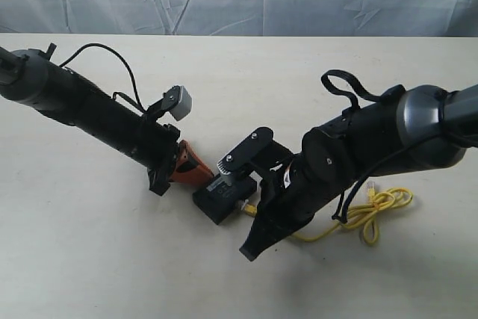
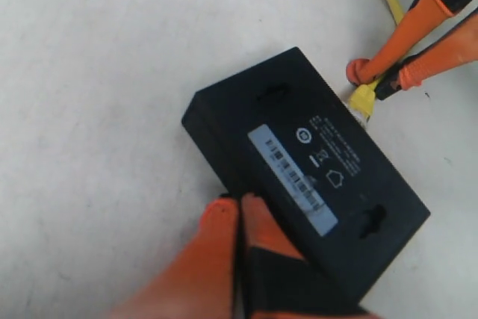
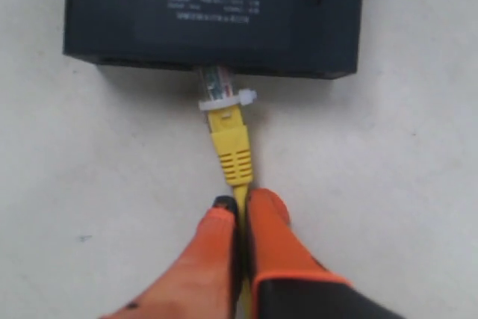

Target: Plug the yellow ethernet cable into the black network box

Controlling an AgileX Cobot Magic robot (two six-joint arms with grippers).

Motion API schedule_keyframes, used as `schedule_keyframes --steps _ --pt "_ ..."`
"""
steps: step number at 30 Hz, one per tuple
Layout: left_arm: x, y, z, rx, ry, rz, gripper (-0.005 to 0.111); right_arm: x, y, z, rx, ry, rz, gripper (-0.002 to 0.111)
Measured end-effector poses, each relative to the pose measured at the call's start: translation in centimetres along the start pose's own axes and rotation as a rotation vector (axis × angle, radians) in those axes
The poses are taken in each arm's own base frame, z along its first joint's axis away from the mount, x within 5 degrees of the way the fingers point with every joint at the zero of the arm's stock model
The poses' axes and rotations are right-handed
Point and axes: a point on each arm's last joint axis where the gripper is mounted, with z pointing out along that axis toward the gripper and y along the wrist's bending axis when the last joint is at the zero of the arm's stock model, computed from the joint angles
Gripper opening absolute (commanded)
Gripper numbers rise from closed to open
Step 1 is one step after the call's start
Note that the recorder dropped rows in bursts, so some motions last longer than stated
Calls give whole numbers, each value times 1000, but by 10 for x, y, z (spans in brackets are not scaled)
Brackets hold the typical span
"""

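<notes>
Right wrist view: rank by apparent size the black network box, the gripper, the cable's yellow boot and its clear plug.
1. black network box
2. right gripper, though nearness inflates it
3. yellow boot
4. clear plug

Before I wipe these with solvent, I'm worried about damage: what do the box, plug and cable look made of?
Box: probably hard plastic, matte black, with moulded slots. Plug: clear plastic; you see through it. Cable sleeve: yellow, ribbed, looks rubbery.

Black tubular arms (image 1: 89, 113), grey rounded joint (image 1: 420, 119), looped black cables (image 1: 101, 45), small grey wrist camera (image 1: 180, 101), orange end effector fingers (image 3: 215, 248)
</notes>
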Motion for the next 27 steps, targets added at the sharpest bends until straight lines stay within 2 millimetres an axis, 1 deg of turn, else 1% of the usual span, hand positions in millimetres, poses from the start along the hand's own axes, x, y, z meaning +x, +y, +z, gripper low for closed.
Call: schedule_keyframes --steps 2,7,11,16,21,22,24,27 --pt "0 0 0 0 0 -19 0 0 0 0 5 -2 -2 -1" --pt "0 0 0 0 0 -60 0 -1 -1 0 11 -14 89 -1" --pt "0 0 0 0 0 -71 0 -2 -1 0 13 -18 110 -1" --pt "0 0 0 2 5 -69 0 -3 -4 0 47 -41 19 -1" --pt "0 0 0 3 10 -63 0 -3 -5 0 54 -47 2 -1" --pt "0 0 0 5 10 -62 0 -3 -5 0 54 -46 0 1" --pt "0 0 0 5 11 -61 0 -3 -5 0 55 -46 -2 13" --pt "0 0 0 4 15 -58 0 -5 -5 0 60 -72 -4 44"
